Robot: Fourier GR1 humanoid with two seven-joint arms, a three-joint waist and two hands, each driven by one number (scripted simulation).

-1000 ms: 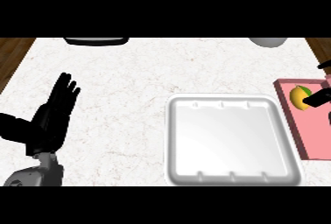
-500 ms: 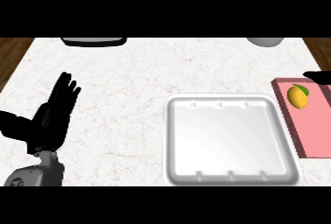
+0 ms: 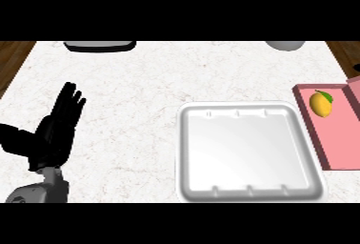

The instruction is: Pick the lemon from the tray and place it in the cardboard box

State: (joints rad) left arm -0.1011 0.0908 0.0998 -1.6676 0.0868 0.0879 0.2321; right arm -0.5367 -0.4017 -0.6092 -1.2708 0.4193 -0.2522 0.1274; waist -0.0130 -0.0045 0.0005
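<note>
A yellow lemon (image 3: 321,104) with a green leaf lies inside the pink open box (image 3: 337,152) at the right edge of the head view. The white tray (image 3: 190,157) stands in the middle of the marble counter and holds nothing. My left hand (image 3: 53,133) rests open at the lower left, fingers straight and pointing up, far from both tray and box. Only a small black tip of my right hand shows at the right edge.
A dark grey object (image 3: 100,45) sits at the counter's far edge on the left, and a pale round thing (image 3: 285,45) at the far right. Brown wood shows beyond the counter's corners (image 3: 14,52).
My right hand, which was at the lemon in the pink box, has let it go and pulled away to the right edge. The lemon stays in the box.
</note>
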